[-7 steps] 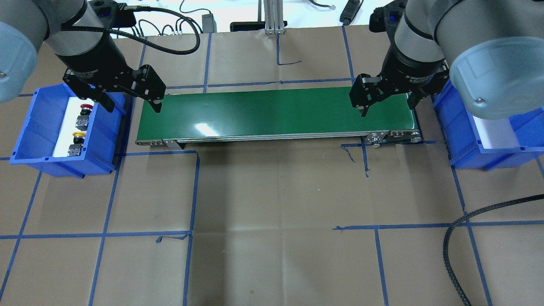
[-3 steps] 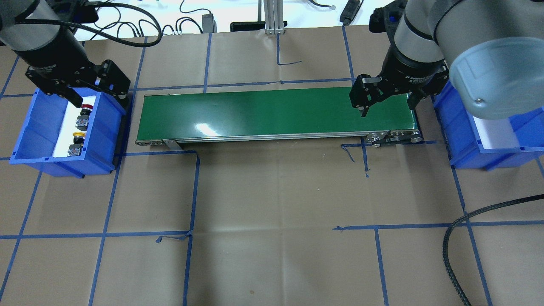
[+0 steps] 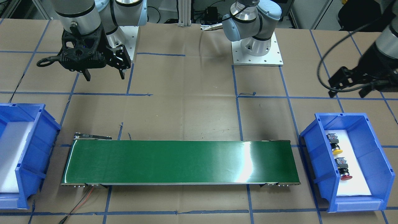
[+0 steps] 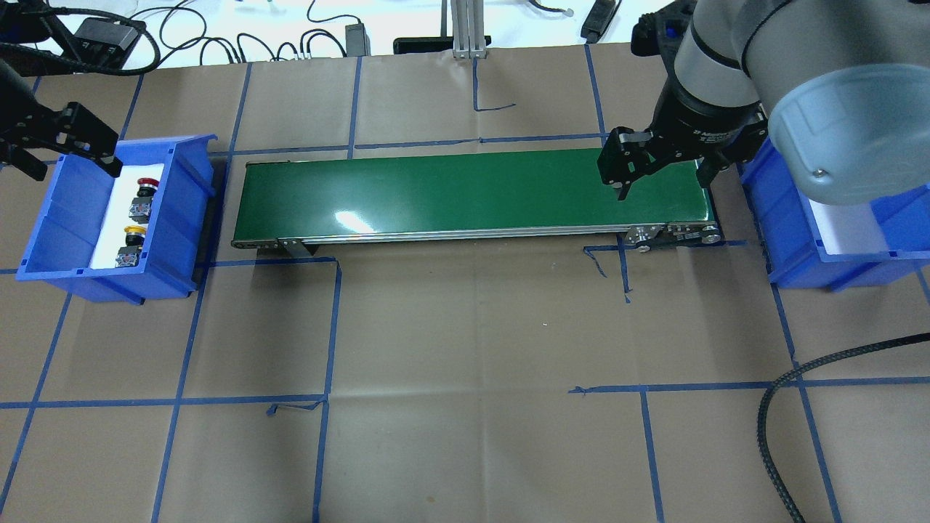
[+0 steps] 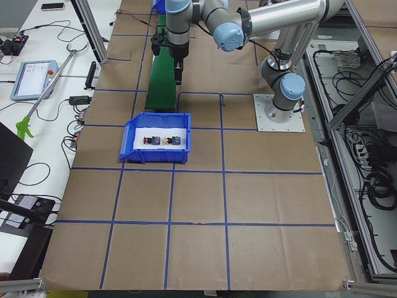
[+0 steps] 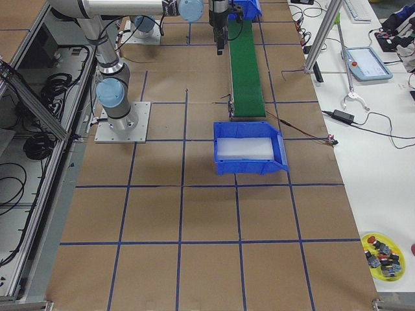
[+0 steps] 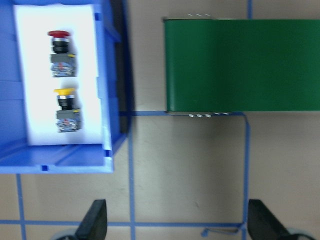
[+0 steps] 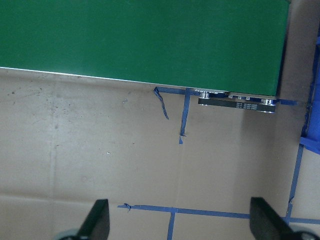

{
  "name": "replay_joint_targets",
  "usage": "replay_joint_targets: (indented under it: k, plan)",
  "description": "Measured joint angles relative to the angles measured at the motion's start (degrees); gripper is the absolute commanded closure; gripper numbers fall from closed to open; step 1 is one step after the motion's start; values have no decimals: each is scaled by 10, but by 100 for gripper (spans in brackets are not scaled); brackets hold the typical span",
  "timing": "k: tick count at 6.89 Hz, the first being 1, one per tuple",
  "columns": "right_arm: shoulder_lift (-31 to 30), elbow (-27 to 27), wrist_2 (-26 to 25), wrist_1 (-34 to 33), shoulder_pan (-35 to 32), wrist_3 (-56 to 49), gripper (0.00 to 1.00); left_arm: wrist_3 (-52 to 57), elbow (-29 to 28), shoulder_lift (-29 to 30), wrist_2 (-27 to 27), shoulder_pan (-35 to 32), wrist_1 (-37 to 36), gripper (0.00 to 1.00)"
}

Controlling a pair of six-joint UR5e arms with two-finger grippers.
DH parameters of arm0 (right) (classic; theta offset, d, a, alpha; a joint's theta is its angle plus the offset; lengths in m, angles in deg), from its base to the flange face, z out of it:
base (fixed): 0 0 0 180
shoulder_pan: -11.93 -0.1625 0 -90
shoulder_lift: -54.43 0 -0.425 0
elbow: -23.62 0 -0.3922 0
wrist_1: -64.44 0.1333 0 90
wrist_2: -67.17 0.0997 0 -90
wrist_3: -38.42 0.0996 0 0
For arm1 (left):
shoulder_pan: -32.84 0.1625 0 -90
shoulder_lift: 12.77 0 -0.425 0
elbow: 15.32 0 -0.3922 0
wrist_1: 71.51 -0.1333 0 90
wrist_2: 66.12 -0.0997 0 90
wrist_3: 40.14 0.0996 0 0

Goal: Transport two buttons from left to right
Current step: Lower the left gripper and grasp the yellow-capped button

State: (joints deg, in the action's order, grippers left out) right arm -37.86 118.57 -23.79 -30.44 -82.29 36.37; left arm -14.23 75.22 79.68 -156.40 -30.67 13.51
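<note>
Buttons (image 4: 134,234): untouched in bin (image 4: 178,211) at belt's (image 4: 472,192) 9 o'clock. Swings left gripper (image 4: 71,163), fingers spread, empty, from belt to bin's 11 o'clock corner, nearing first pick. Right gripper (image 4: 662,185) likewise spread, unmoved.

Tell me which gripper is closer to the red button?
Left. The left gripper hovers up near the blue bin holding the red button; the right gripper hangs over the green belt's opposite end.

At the desk's (image 4: 472,327) nine o'clock a blue bin (image 4: 43,225) holds the red button (image 4: 147,183) and yellow button (image 4: 134,232), the left pincer (image 4: 70,163) gaping above its twelve o'clock edge.
</note>
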Motion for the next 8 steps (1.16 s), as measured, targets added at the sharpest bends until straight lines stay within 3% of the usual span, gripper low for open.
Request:
replay_joint_targets:
  k: [3,8]
  plan:
    - [0,-1,0,0,0,0,0,85,11,48,5,82,-39,1]
    - [-1,-2,0,0,0,0,0,95,137,114,10,88,-267,1]
